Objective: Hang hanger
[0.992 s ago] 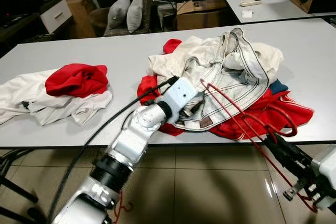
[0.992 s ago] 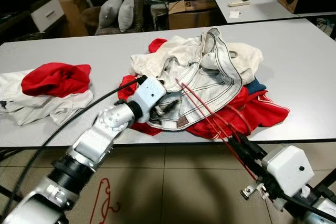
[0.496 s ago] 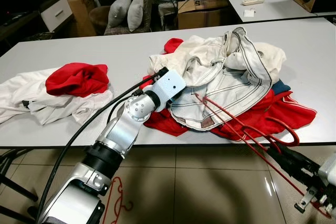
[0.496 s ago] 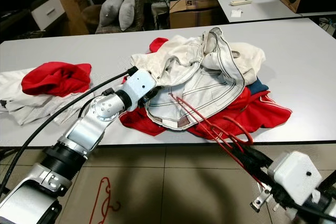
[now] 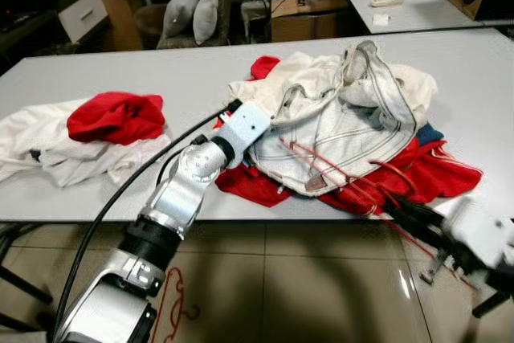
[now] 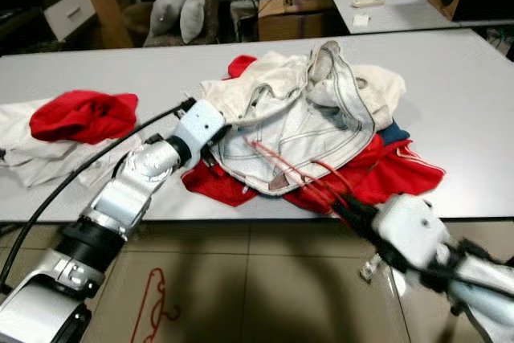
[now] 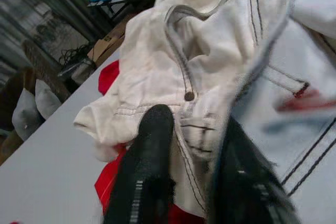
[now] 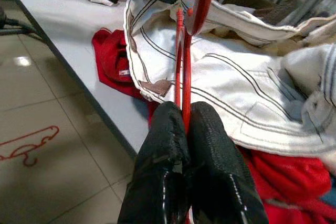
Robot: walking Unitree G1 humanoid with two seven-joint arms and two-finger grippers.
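Observation:
A red wire hanger [image 6: 283,171] lies slanted across a white denim garment [image 5: 345,118] that tops a pile of red clothes [image 5: 438,170] on the white table [image 5: 201,78]. My right gripper [image 8: 185,109] is shut on the hanger's lower end, just off the table's front edge [image 6: 353,213]. My left gripper [image 7: 194,121] is at the garment's left edge. Its fingers [image 7: 152,140] stand apart, with a fold of the white cloth between them. In the eye views the cloth hides the left fingertips beyond the wrist [image 5: 245,126].
A second heap of red and white clothes [image 5: 112,118] lies at the table's left end. Another red hanger [image 6: 157,303] lies on the tiled floor below. Behind the table are cushions [image 5: 193,14], a cardboard box [image 5: 309,18] and a further table [image 5: 418,10].
My right gripper has moved in toward the table's edge, pushing the hanger further over the white garment. My left gripper has shifted back and left along the garment's edge.

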